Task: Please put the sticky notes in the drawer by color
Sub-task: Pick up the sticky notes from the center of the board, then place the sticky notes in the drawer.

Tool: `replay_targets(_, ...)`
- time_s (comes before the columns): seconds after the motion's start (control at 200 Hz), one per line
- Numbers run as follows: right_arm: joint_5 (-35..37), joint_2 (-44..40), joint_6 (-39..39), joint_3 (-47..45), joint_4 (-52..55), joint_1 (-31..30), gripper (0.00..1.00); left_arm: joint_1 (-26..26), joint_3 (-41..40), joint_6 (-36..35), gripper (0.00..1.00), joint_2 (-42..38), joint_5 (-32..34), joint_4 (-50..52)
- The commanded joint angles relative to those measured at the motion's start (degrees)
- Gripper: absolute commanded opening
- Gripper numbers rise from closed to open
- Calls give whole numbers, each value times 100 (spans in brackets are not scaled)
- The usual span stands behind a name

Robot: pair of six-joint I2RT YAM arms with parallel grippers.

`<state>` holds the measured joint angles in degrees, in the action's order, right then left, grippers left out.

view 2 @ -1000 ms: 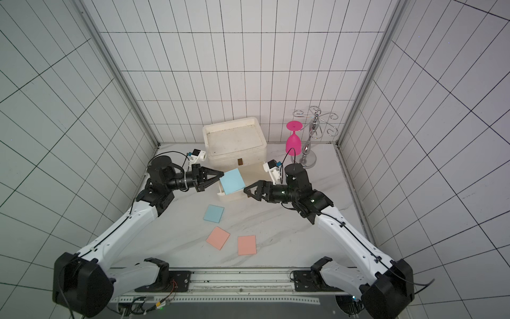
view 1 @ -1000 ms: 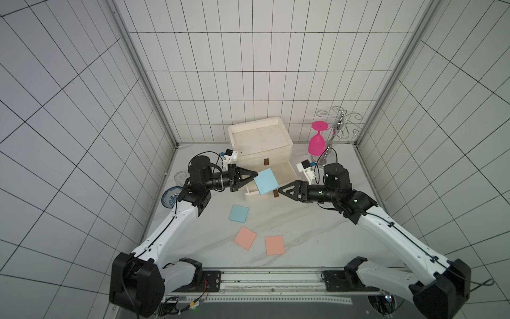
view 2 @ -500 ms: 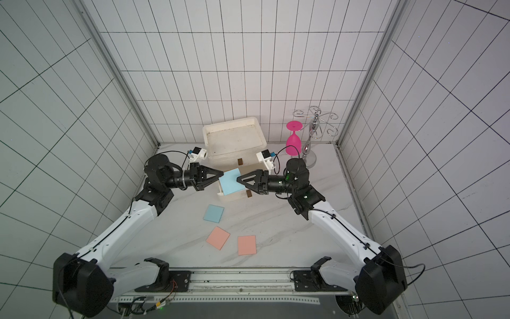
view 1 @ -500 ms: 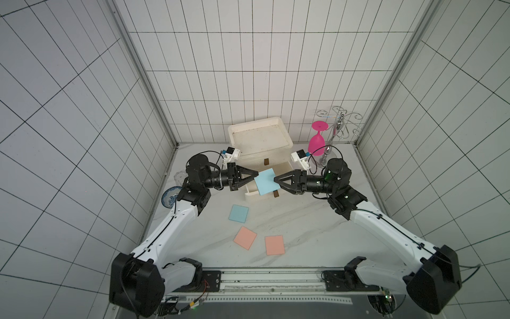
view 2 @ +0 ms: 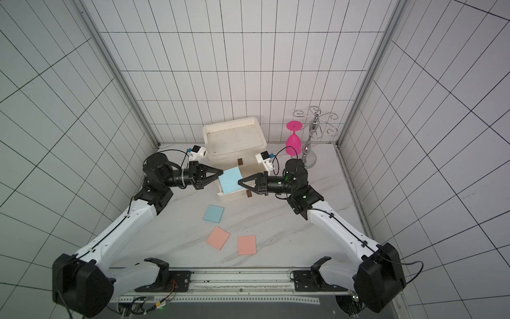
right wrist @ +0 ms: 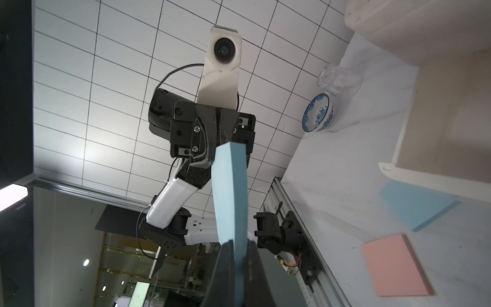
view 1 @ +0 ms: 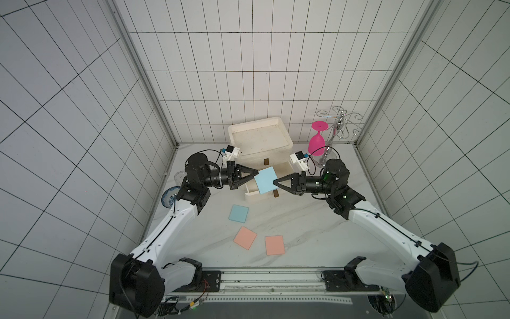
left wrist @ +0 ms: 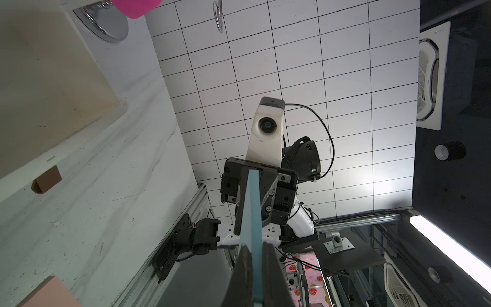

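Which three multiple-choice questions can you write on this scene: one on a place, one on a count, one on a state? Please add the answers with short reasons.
1. Where is the held blue pad?
A. resting flat on a surface
B. in the air over the open drawer
C. out of the cameras' sight

2. How many pink pads lie on the table?
A. one
B. two
C. four

3. The right gripper is:
A. wide open
B. out of view
C. shut on the held blue pad

Answers:
1 B, in both top views it hangs raised and covers the drawer.
2 B, both top views show two.
3 C, its fingers pinch the pad's edge in the right wrist view.
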<state>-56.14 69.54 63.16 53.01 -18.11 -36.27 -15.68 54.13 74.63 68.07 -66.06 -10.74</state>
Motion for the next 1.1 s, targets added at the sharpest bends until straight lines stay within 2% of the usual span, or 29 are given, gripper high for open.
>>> replay_targets(0.0, -26, -128, -154, -61, 130, 148, 1, 92, 241, -671, 22, 31, 33, 676)
replay_targets(0.055, 25, -167, -145, -106, 148, 235, 1, 199, 315, -1073, 35, 57, 144, 1245)
replay_targets(0.11, 144, -227, -166, -157, 249, 348, 0, 364, 352, -1432, 44, 66, 297, 1764)
replay_targets(0.21, 781, -300, -605, -56, 1211, 563, 0, 684, 344, -1994, 48, 48, 646, 2546)
replay_targets(0.3, 1817, -133, -1353, 306, 2462, 590, 0, 774, 327, -2427, 48, -18, 1106, 3045)
replay_targets(0.42, 2612, 437, -1820, 643, 2820, 566, 0, 772, 231, -2603, 49, -56, 1304, 3212)
replay_targets(0.76, 3302, 1948, -2071, 1627, 2683, 214, 0, 770, 270, -3039, 49, -154, 1561, 3730)
replay_targets(0.944, 3400, 2532, -2195, 1986, 2798, 156, 1, 769, 199, -3421, 49, -211, 1895, 4158)
replay_targets(1.044, 3497, 2686, -2311, 2081, 2938, 133, 5, 774, 64, -3621, 49, -283, 2131, 4367)
replay_targets(1.099, 3569, 2729, -2376, 2120, 3030, 129, 11, 771, -25, -3651, 49, -310, 2166, 4370)
